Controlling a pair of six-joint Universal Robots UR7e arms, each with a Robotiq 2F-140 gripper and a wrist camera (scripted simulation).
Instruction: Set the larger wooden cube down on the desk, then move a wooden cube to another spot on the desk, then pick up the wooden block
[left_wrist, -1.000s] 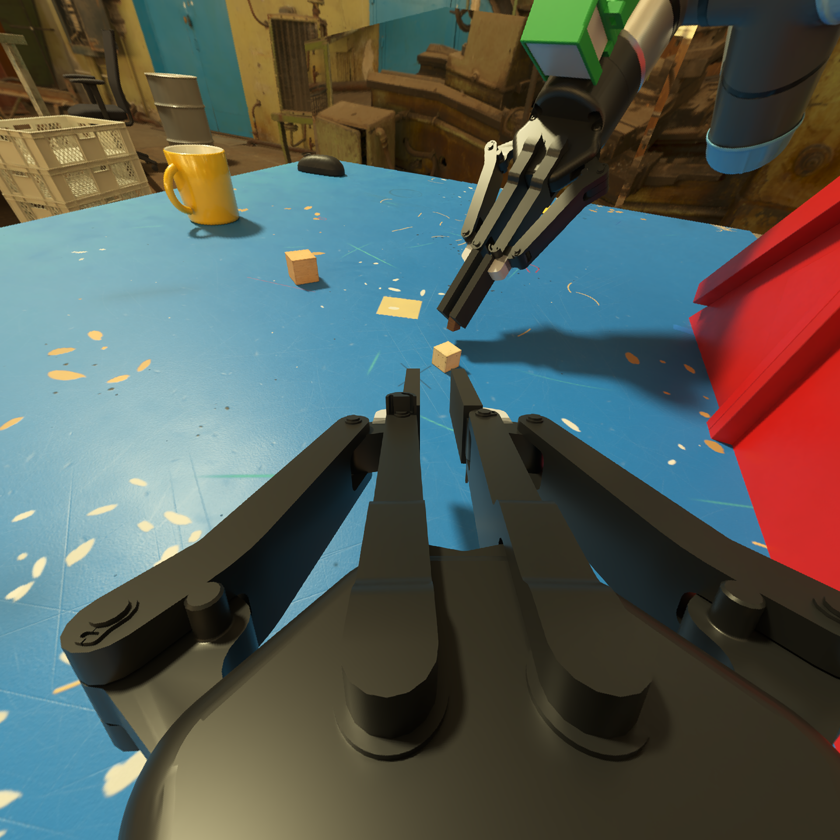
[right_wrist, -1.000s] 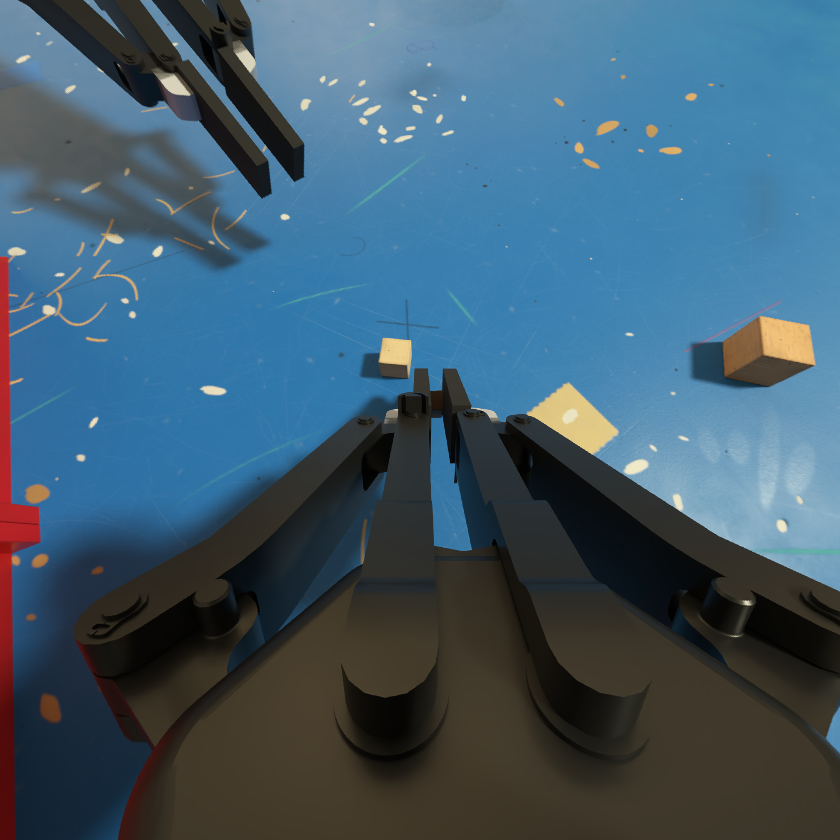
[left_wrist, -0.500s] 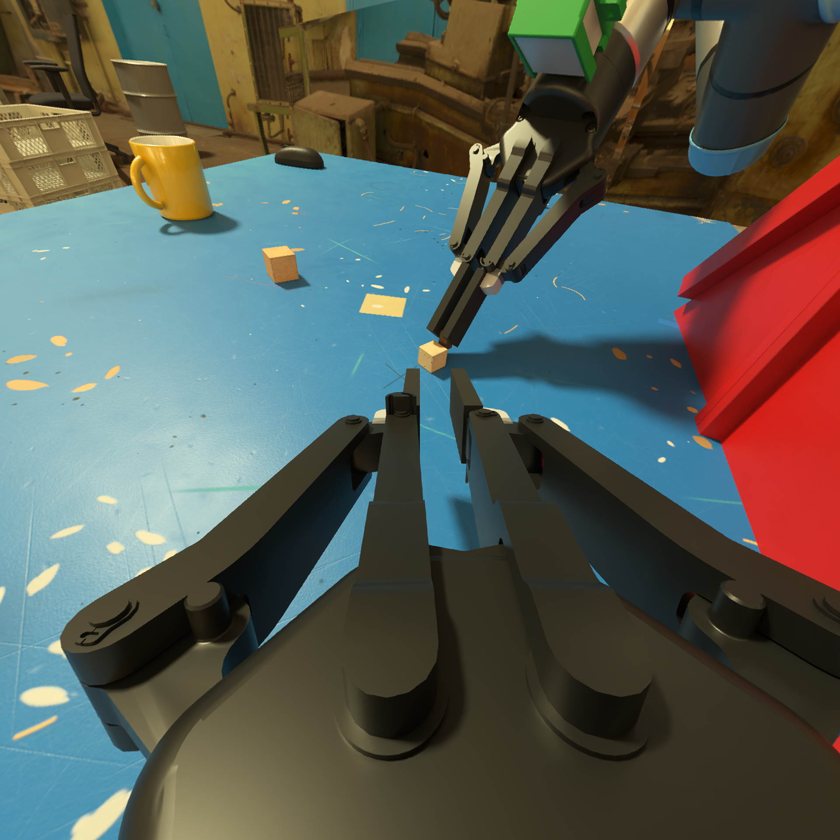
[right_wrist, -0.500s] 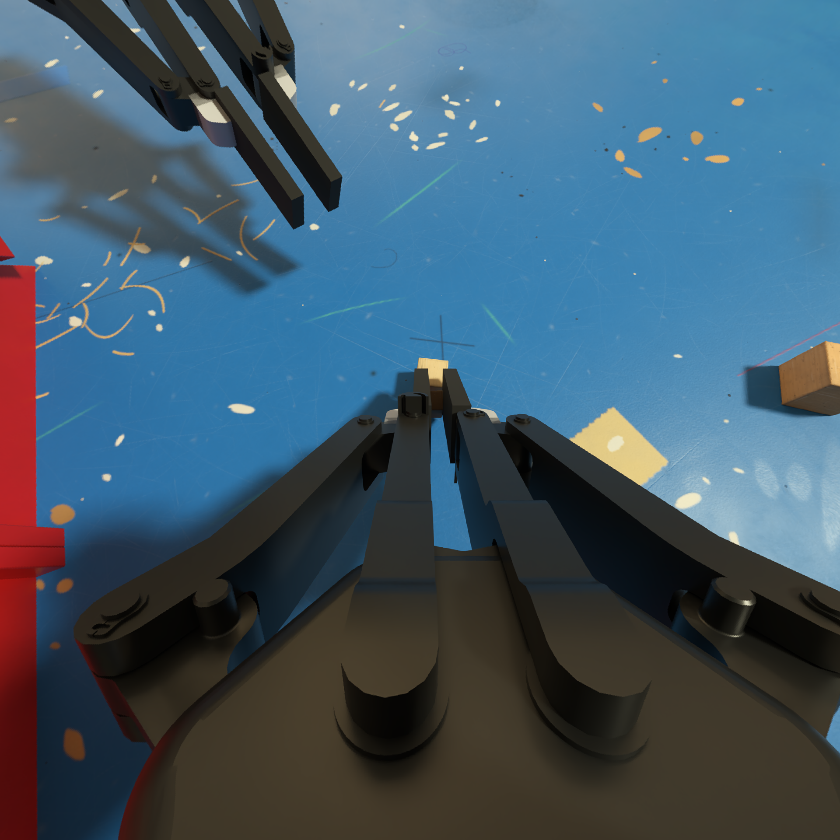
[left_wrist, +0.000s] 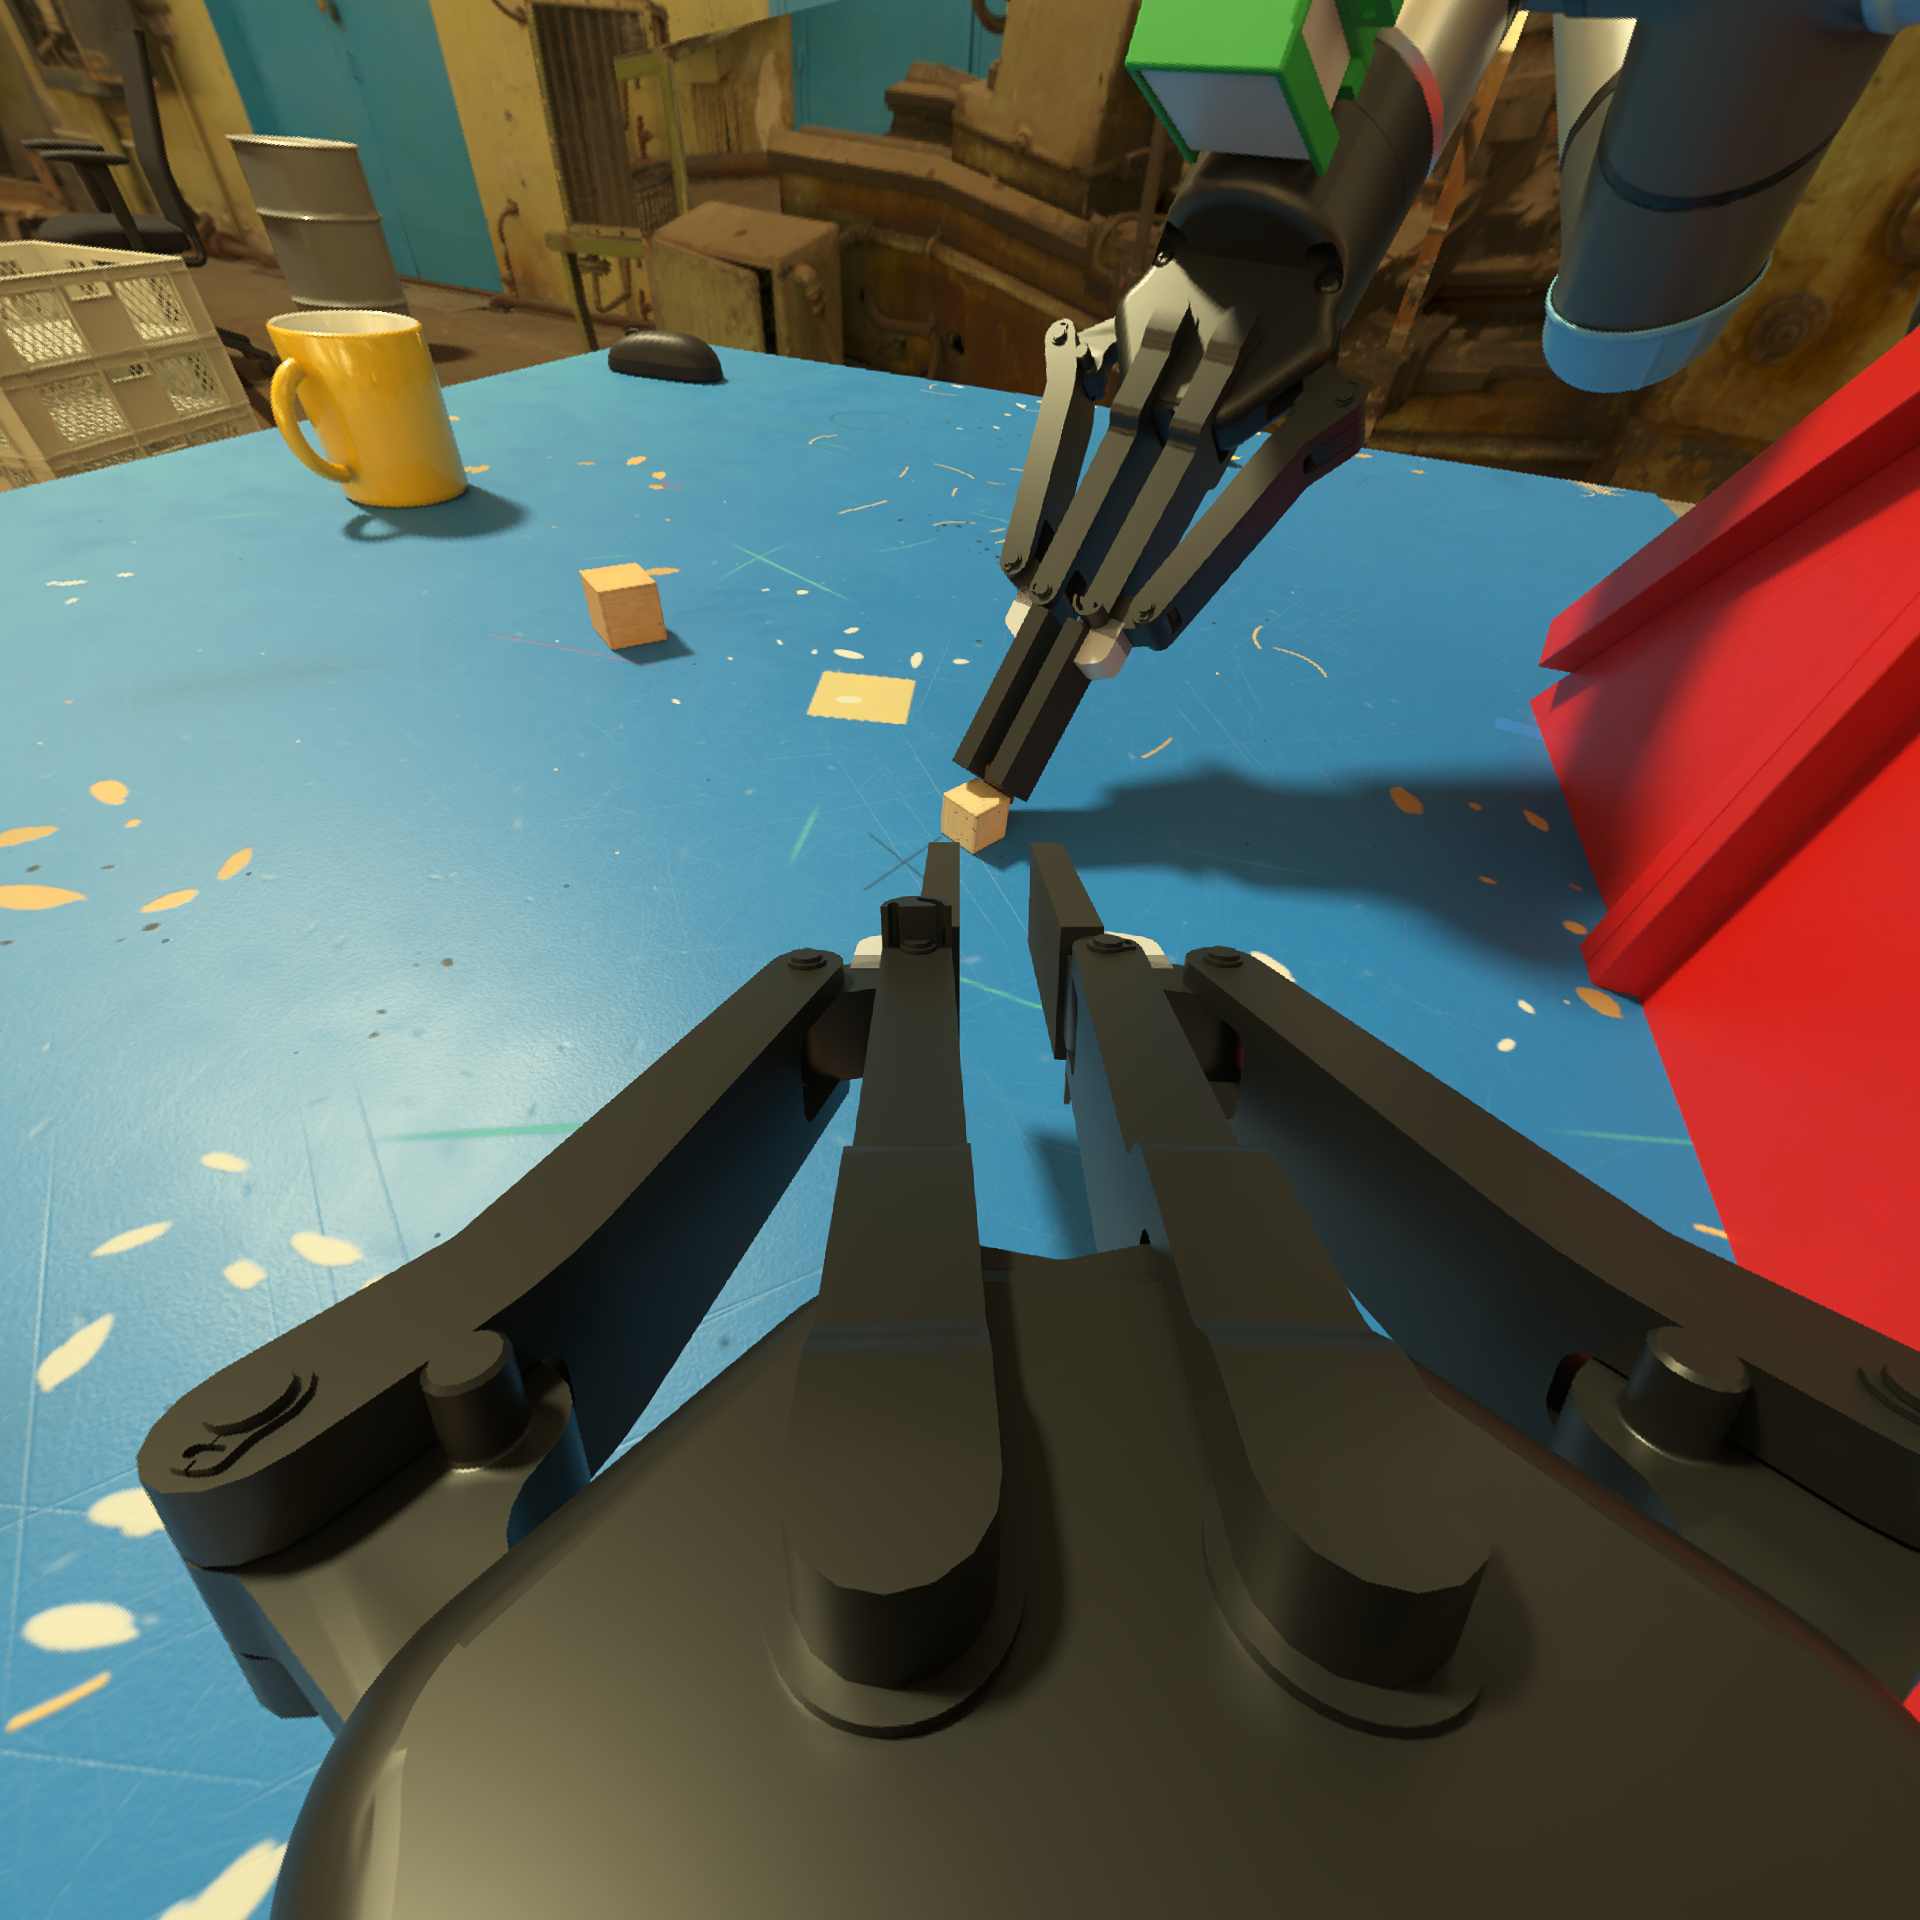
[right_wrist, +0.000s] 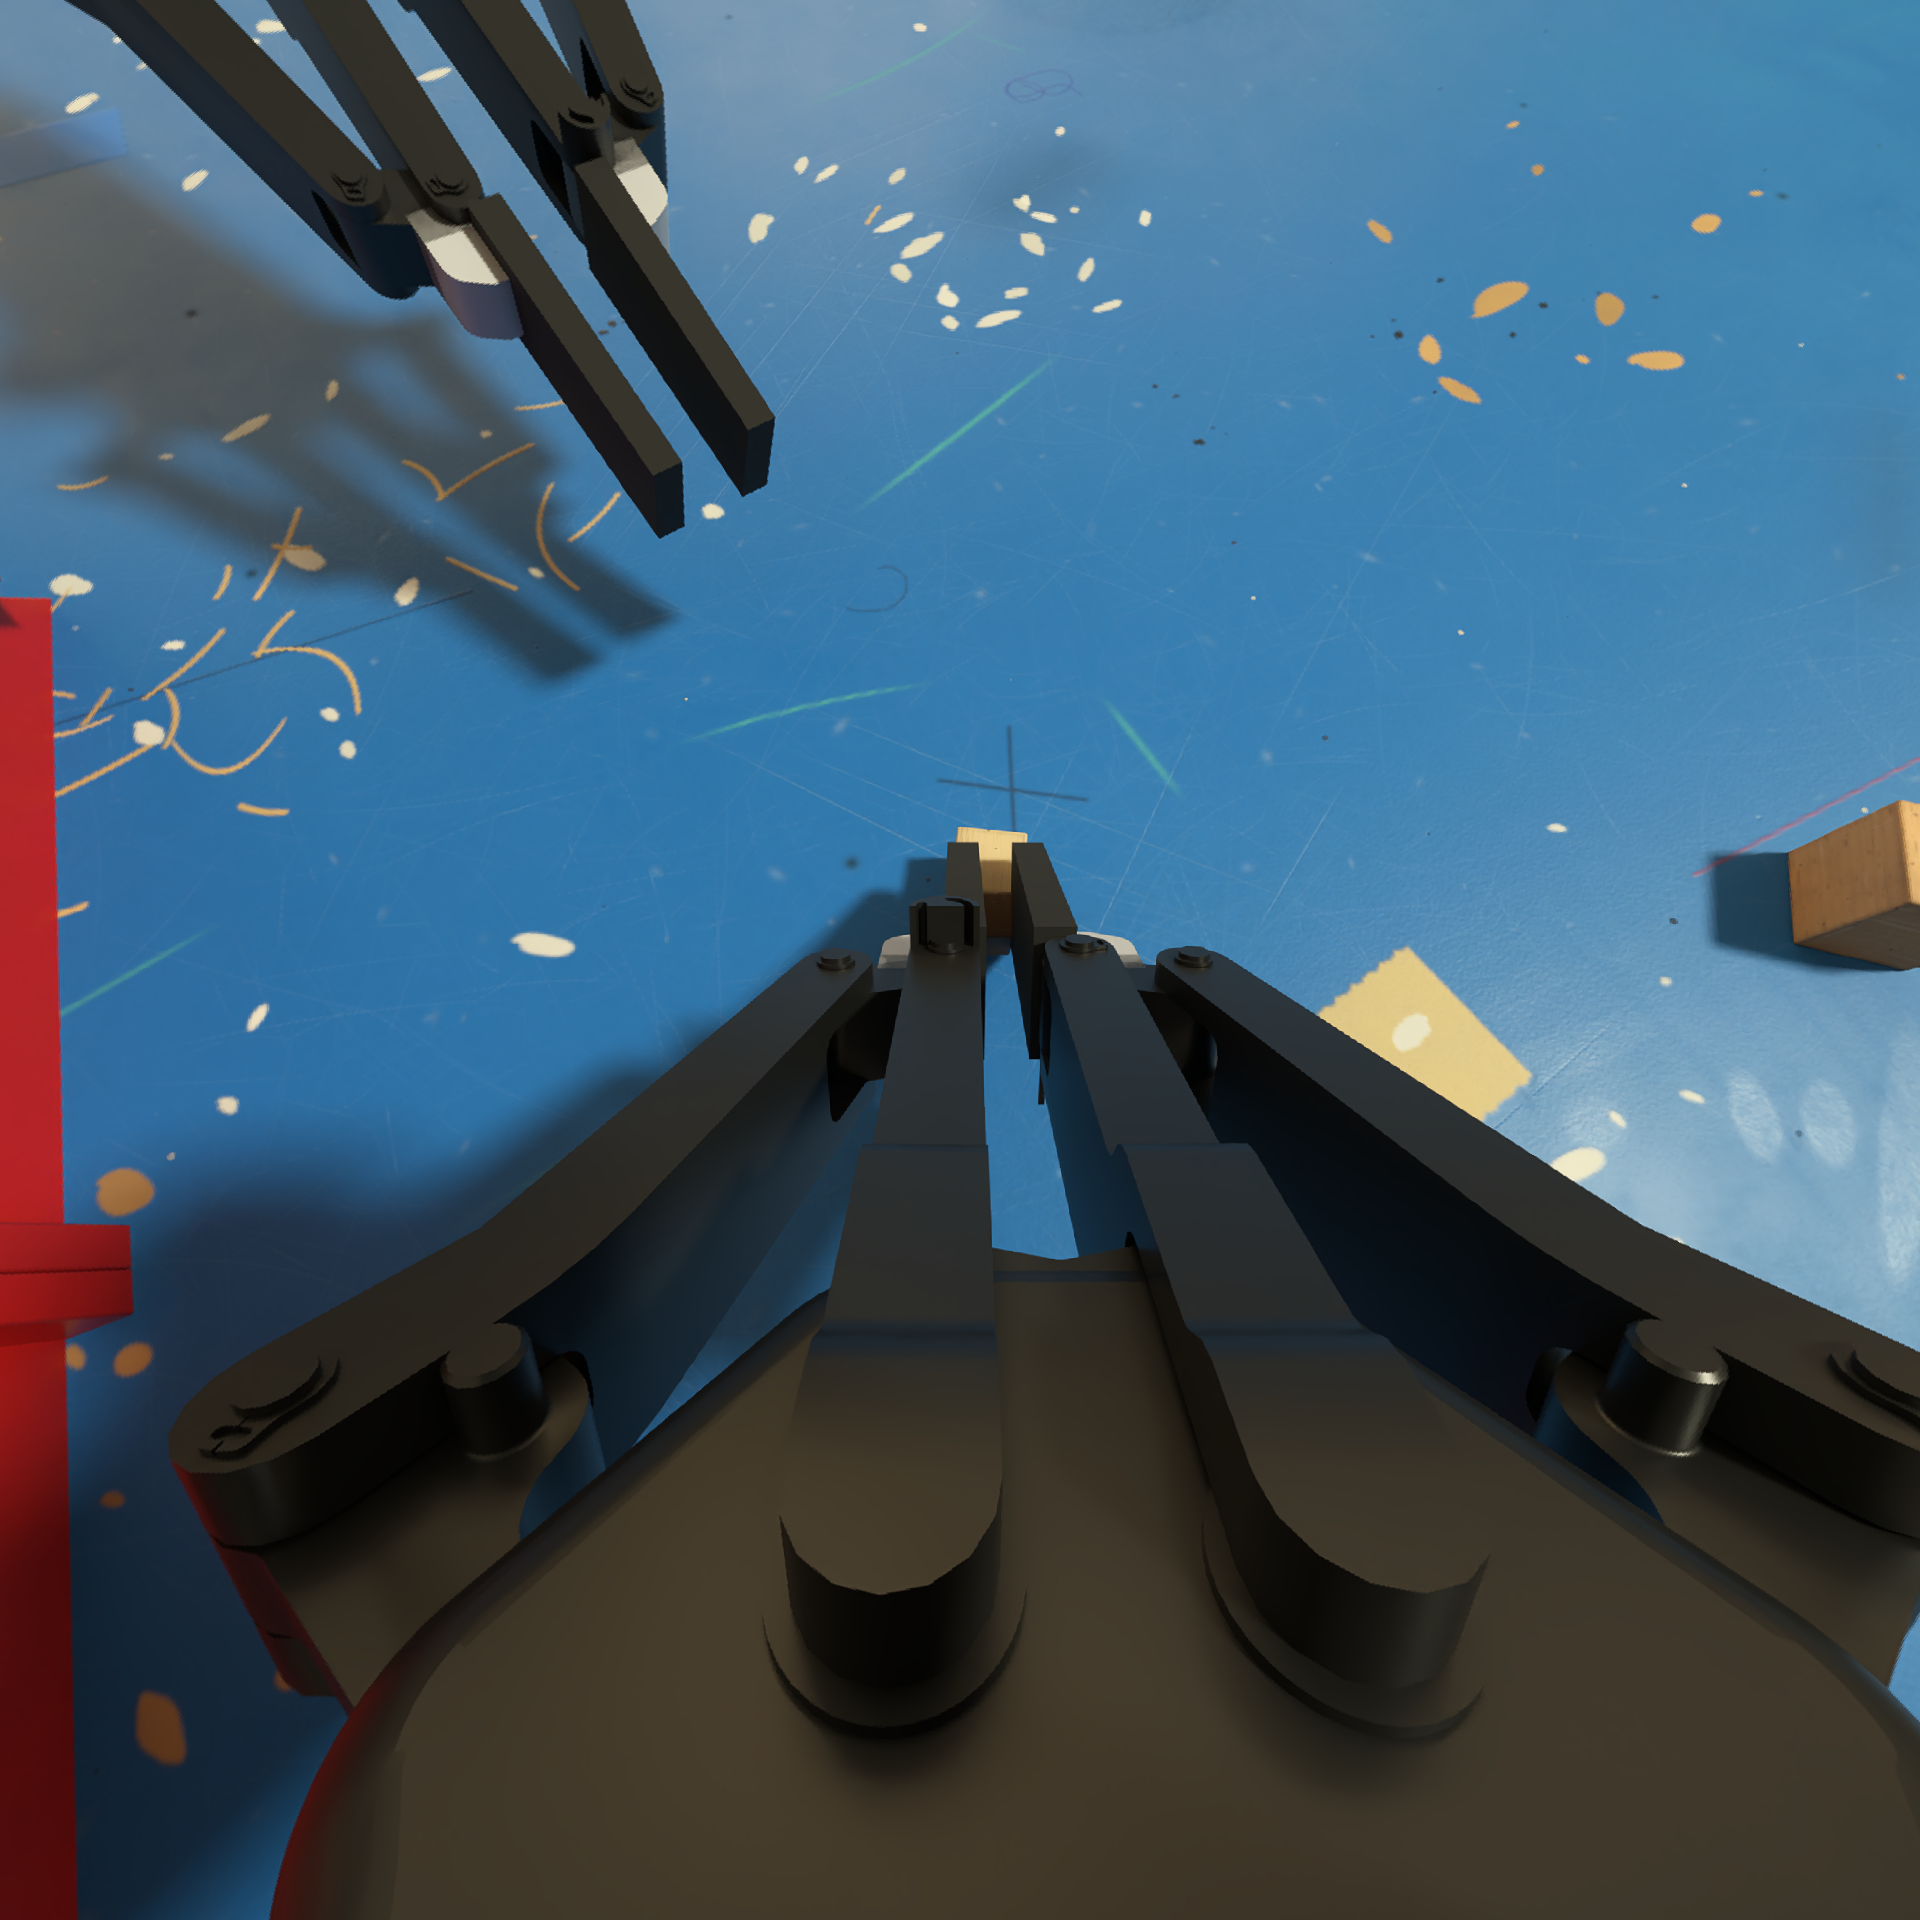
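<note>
You have one container in view — a yellow mug (left_wrist: 369, 410) near the desk's (left_wrist: 312, 831) far left corner; its inside is hidden from you. Count two wooden cubes and a small brown block. The small wooden cube (right_wrist: 992, 868) sits mid-desk just beyond the right tool's (right_wrist: 995, 871) fingertips, which are closed on the brown block. The larger wooden cube (left_wrist: 623, 605) rests alone, toward the mug. Your left tool (left_wrist: 997, 873) hangs with fingers slightly apart, holding nothing.
</note>
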